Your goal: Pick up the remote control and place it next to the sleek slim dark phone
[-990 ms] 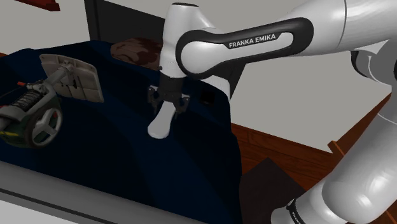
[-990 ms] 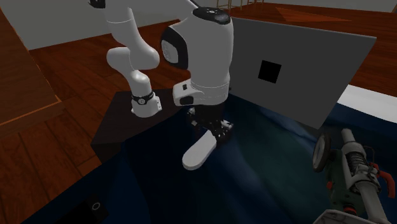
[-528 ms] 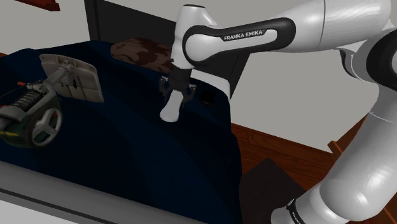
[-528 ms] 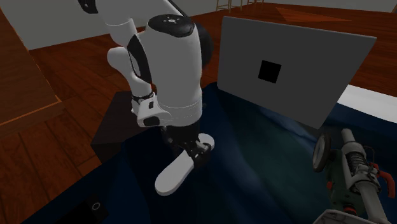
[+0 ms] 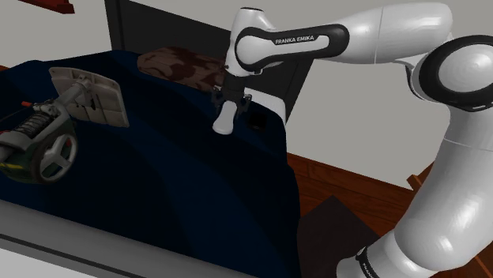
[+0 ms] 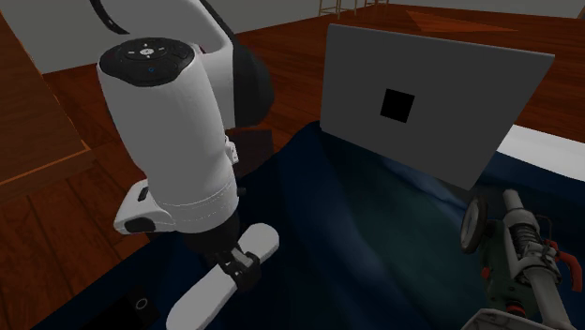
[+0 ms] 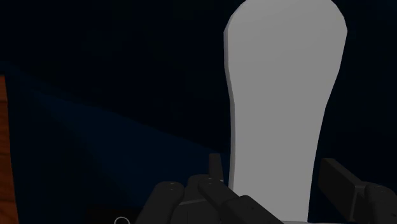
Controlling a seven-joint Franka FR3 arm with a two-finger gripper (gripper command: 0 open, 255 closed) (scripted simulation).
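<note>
The remote control [image 5: 224,119] is a plain white, long, rounded bar. It hangs above the dark blue cloth [image 5: 158,182] with my gripper [image 5: 231,99] shut around its middle. In the second exterior view the remote [image 6: 217,287] slants down below the gripper [image 6: 241,264]. The wrist view has the remote [image 7: 280,95] clasped between the two black fingers [image 7: 215,169] of the gripper [image 7: 277,177]. The dark slim phone [image 5: 257,122] lies flat on the cloth just to the shoulder view's right of the remote. The second exterior view puts the phone [image 6: 129,307] near the bottom left, close to the remote's lower tip.
A grey and red power tool [image 5: 39,134] lies at the cloth's left end, also seen at the second exterior view's right as the tool [image 6: 516,253]. A brown mottled lump [image 5: 178,63] sits at the back. A grey upright panel [image 6: 431,94] stands behind the cloth. Wooden floor lies beyond the cloth's edge.
The arm has carried the remote up and to the shoulder view's right, from the middle of the cloth to beside the phone. The grip on the remote has held.
</note>
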